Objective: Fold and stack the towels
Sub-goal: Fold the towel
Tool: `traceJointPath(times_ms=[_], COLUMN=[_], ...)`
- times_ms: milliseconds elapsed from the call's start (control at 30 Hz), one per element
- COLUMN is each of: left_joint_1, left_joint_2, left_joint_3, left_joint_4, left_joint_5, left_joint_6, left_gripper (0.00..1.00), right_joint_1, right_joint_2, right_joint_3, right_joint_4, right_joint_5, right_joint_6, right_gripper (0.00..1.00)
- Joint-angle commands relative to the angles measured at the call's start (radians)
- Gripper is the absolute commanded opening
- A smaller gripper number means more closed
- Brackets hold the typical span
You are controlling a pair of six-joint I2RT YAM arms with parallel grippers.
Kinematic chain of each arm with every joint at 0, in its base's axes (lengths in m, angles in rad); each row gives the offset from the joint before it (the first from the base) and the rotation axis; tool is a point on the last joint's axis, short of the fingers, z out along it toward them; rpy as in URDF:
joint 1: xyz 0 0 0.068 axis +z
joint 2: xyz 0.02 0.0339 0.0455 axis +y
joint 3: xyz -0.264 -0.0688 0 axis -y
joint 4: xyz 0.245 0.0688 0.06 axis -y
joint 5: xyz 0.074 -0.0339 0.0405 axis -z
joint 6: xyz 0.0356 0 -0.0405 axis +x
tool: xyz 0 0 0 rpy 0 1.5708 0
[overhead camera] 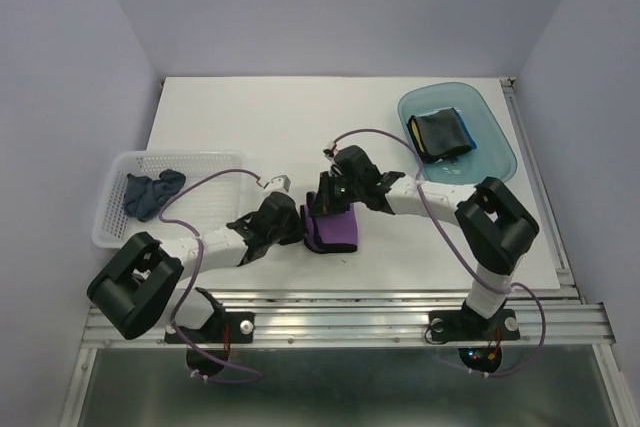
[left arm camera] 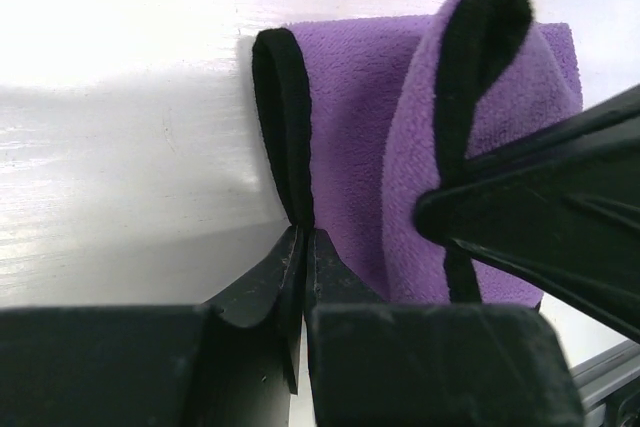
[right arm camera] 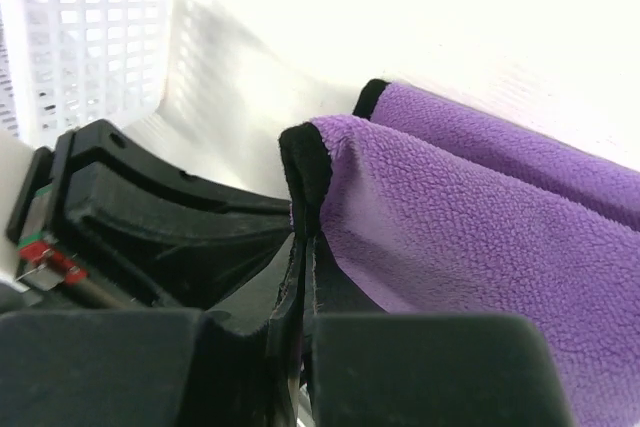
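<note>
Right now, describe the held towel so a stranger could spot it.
On the table, look front and centre, between the basket and the tray. The towel there, pinched by the left gripper and right gripper, is the only purple one, edged in black.

More than three towels are in view: one purple towel [overhead camera: 335, 232], one crumpled grey-blue towel [overhead camera: 152, 192] and a stack of folded towels with a dark one on top. There is one white mesh basket [overhead camera: 180, 155] and one teal tray [overhead camera: 490, 112]. Two robot arms are present, the left arm [overhead camera: 200, 242] and the right arm [overhead camera: 440, 199].
</note>
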Motion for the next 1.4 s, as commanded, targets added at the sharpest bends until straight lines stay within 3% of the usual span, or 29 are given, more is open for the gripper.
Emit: traceJointPath(times_ms=[0,400,500,567,633,867,1000,1100,1267,1367], left_joint_1=[0.001,0.002,0.001,0.001,0.001,0.002,0.001,0.001,0.001,0.001], left_joint_2=[-0.019,-0.033,-0.046,-0.059,-0.085,-0.217,-0.275,-0.283,-0.237,-0.183], left_joint_3=[-0.010,-0.015,-0.015,-0.015,-0.012,-0.023,-0.030,-0.026,-0.006,0.017], left_joint_4=[0.007,-0.020,-0.039,-0.066,-0.102,-0.151,-0.155,-0.155,-0.149,-0.131], left_joint_5=[0.002,-0.003,-0.004,-0.019,-0.036,-0.038,-0.032,-0.035,-0.052,-0.052], left_joint_6=[0.000,-0.002,-0.008,-0.015,-0.026,-0.037,-0.040,-0.040,-0.040,-0.038], left_gripper=[0.01,0.13,0.27,0.31,0.39,0.40,0.69,0.70,0.66,0.62], right_joint_1=[0.015,0.015,0.015,0.015,0.017,0.017,0.017,0.015,0.015,0.014], right_joint_2=[0.022,0.117,0.129,0.129,0.123,0.073,0.013,-0.033,-0.098,-0.141], right_joint_3=[0.057,0.057,0.054,0.054,0.056,0.079,0.076,0.067,0.019,-0.036], right_joint_4=[0.100,0.158,0.167,0.164,0.163,0.129,0.104,0.083,0.058,0.040], right_joint_5=[0.007,0.039,0.058,0.065,0.067,0.024,0.038,0.053,0.078,0.091], right_joint_6=[0.010,0.013,0.023,0.021,0.021,0.000,-0.020,-0.034,-0.020,-0.016], right_gripper=[0.01,0.01,0.01,0.01,0.07,0.43,0.60,0.75,0.76,0.67])
